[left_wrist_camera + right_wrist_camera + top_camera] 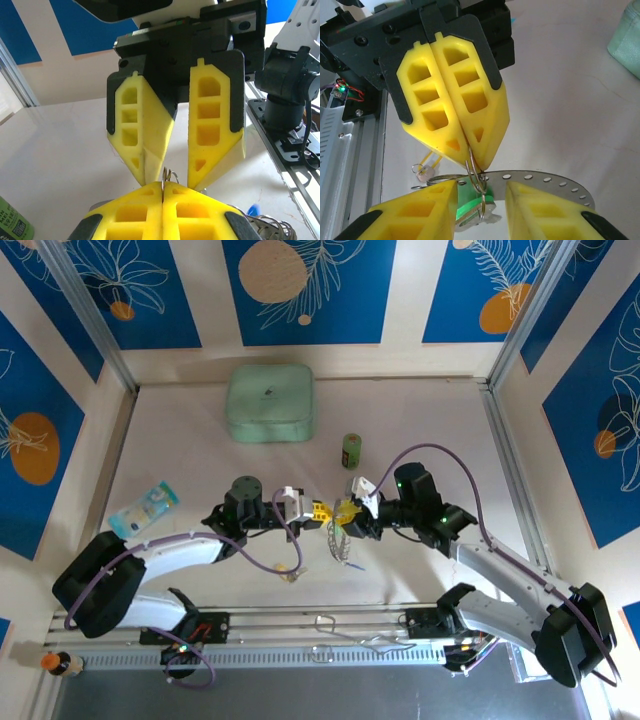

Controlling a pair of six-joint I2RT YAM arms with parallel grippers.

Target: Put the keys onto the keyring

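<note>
**Two grippers, nose to nose**

I see my left gripper (472, 159) squeezed tight on a thin wire loop (474, 175). My right gripper (168, 181) faces it, fingers apart, holding nothing. The keyring (545, 179) hangs just under the loop, at 6 o'clock, with a green key (472, 206) beside it. Another small key (290, 577) lies on the table (200, 460) at 7 o'clock

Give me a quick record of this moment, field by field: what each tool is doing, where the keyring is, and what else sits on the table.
left tool: shut, pinching a thin wire of the keyring
right tool: open, one finger on each side of that wire
keyring position: mid-table, where the two tools meet
green key: at the wire, just under the left tool's tips
far part of table: mint-green box, upright green cylinder
left part of table: blue packet
</note>
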